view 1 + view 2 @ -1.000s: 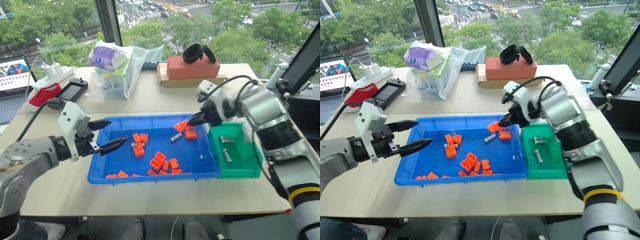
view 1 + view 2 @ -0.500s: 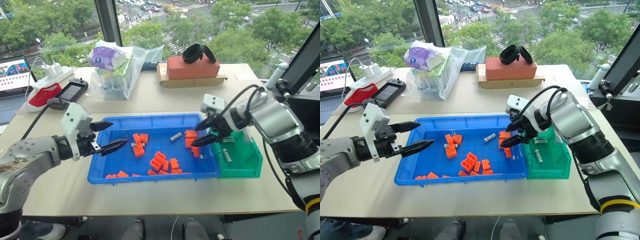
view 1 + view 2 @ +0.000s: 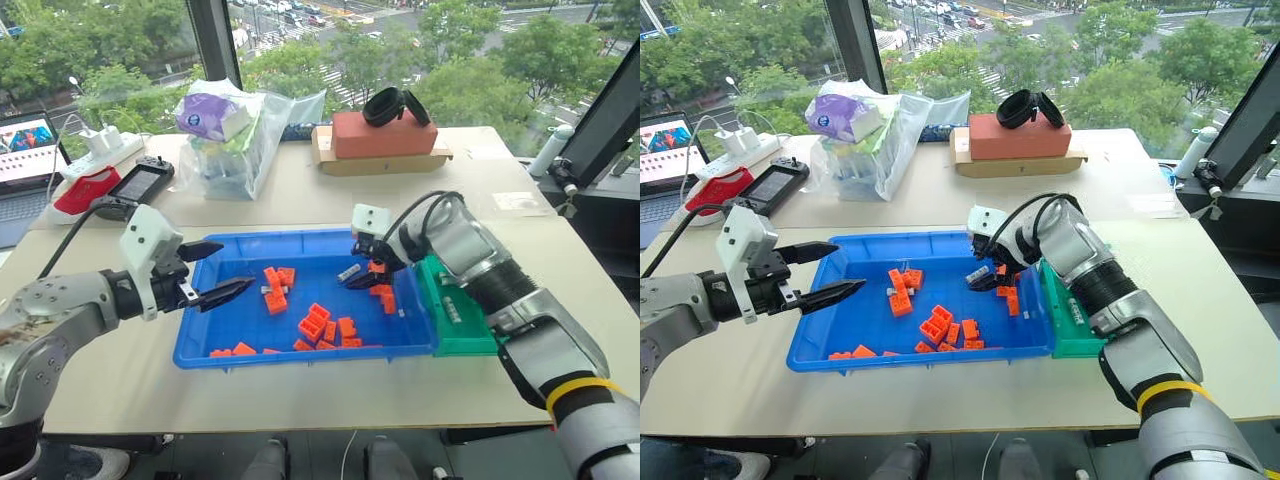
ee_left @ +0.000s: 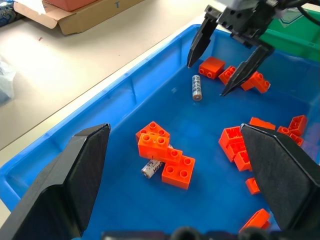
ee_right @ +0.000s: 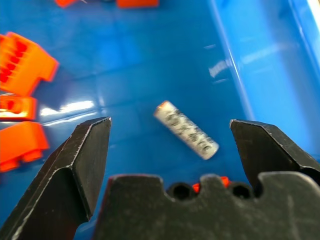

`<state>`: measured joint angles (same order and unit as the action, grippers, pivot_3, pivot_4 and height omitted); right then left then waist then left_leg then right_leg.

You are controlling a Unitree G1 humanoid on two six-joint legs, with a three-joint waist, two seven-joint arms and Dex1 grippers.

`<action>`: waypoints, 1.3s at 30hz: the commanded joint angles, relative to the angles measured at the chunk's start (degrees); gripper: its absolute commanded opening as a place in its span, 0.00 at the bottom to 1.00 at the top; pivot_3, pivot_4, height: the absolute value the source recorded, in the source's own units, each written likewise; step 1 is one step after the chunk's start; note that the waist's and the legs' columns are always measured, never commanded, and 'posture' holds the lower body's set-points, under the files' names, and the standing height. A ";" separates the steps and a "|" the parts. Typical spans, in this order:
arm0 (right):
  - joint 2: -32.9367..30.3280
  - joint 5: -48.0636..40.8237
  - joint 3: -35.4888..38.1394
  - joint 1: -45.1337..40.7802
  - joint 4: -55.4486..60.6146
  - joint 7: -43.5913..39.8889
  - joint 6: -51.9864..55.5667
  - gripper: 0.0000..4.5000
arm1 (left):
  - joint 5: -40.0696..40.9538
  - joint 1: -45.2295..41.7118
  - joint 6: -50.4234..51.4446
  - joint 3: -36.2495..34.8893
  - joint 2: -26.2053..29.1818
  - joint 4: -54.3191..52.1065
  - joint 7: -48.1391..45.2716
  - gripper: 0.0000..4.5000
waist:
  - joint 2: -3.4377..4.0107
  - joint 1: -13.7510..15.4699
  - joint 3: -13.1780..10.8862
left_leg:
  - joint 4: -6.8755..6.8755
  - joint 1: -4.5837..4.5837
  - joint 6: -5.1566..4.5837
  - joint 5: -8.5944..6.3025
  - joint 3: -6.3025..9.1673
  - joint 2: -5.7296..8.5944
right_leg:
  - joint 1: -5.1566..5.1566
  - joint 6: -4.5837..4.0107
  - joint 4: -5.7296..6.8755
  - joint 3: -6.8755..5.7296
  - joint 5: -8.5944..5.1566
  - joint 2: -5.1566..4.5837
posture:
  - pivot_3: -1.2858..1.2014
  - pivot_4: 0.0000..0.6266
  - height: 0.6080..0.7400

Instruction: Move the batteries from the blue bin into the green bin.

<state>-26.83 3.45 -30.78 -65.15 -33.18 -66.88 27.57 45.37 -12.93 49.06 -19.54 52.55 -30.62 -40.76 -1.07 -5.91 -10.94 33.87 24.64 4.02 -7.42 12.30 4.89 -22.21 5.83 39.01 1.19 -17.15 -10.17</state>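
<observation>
The blue bin (image 3: 280,237) lies in the middle of the table with orange blocks (image 3: 314,325) scattered in it. A silvery battery (image 3: 349,271) lies near its far right end. My right gripper (image 3: 358,270) hangs open just above it, one finger on each side; the battery (image 5: 186,129) lies loose between the fingers. A second battery (image 4: 151,167) is tucked against an orange block cluster. The green bin (image 3: 462,325) stands against the blue bin's right end, with batteries (image 3: 452,311) in it. My left gripper (image 3: 235,265) hovers open and empty over the blue bin's left end.
Behind the bins stand a plastic bag of goods (image 3: 228,135) and a cardboard tray with a red brick and a black strap (image 3: 385,130). A handheld controller (image 3: 138,182), a power strip (image 3: 100,150) and a laptop (image 3: 25,140) are at the far left.
My right gripper has opened and swung left and down from the green bin's edge into the blue bin, over the battery. The left arm has stayed still.
</observation>
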 commanded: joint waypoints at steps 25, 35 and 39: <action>-14.58 -10.77 16.61 -3.05 12.35 -22.90 10.14 0.06 | 0.17 -1.13 -1.44 -0.13 -0.64 -0.03 0.30 1.00 | -0.01 0.98 -0.01 | 0.02 0.08 -0.01 -0.01 0.03 0.05 | 0.05 0.02 -0.11 -0.01 -0.01 -0.01 | 0.52 0.24 1.00; -28.74 -9.92 18.00 4.71 15.95 -20.27 16.09 0.06 | -1.97 -5.73 -3.29 4.98 -1.72 3.47 -1.51 1.00 | -0.03 0.47 -0.01 | 0.05 0.06 -0.07 -0.05 -0.08 0.01 | 0.02 0.07 -0.07 0.02 -0.04 -0.01 | 0.52 0.24 1.00; -30.85 -7.09 15.94 10.83 18.29 -17.95 14.61 0.06 | -2.51 -6.14 -3.70 5.55 -1.59 4.11 -2.22 1.00 | -0.04 0.57 -0.01 | 0.07 0.07 -0.07 -0.05 -0.08 0.01 | 0.02 0.05 -0.05 0.01 -0.03 -0.02 | 0.52 0.24 1.00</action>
<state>-56.28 -4.73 -14.60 -55.45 -17.37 -85.67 43.70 42.93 -18.14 46.51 -13.48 50.62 -26.12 -42.37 -1.10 -5.34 -10.96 33.95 24.72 3.94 -7.46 12.21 4.90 -22.20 5.88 38.96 1.21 -17.18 -10.18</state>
